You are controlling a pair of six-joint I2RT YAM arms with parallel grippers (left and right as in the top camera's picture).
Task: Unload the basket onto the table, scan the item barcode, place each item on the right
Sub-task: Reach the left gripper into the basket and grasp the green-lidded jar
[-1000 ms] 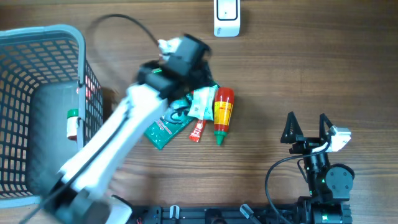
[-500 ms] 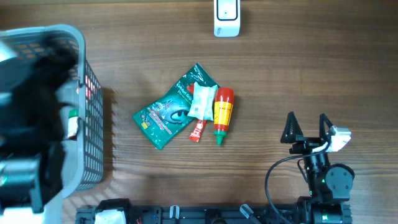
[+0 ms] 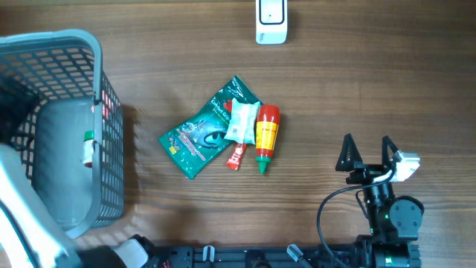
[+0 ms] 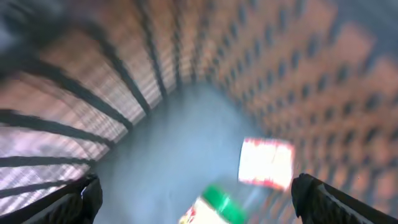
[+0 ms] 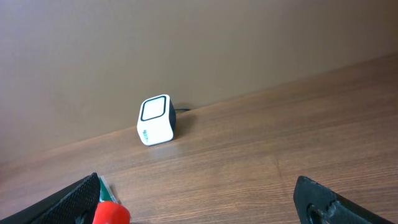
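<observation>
L claw [image 4: 199, 198] hangs over the basket [image 3: 111, 126], pointing down into it. Its jaws are spread wide w/ nothing btwn them. Its wrist view is v. blurry, but a small bottle [image 4: 217, 208] w/ green cap lies on the basket floor right below the claw, clear of both fingers. A white-and-red patch [image 4: 266, 163] shows just past it; can't tell what it is. From overhead the small bottle sits inside the basket, against the wall facing the pile. L arm [image 3: 22, 216] is a white blur at the near-left corner, and the claw itself can't be made out from up there.

The other goods lie mid-worktop [image 3: 372, 74], outside the basket and well apart from both claws. There's a green pouch [image 3: 195, 138] w/ a white sachet [image 3: 242, 120] on its far corner, and a red sachet [image 3: 236, 155] pokes out beneath. A sauce bottle [image 3: 266, 134], red w/ yellow label, lies just beside the sachets w/ its green tip toward the robot. The scanner [image 3: 271, 21] stands at the far edge, well apart from the pile.

R claw [image 3: 367, 152] is at the near-right, jaws spread and empty. The sauce bottle is its nearest item but not close. In its wrist view the scanner stands upright ahead by the wall, and the sauce bottle's red end shows at lower left, near one finger.
</observation>
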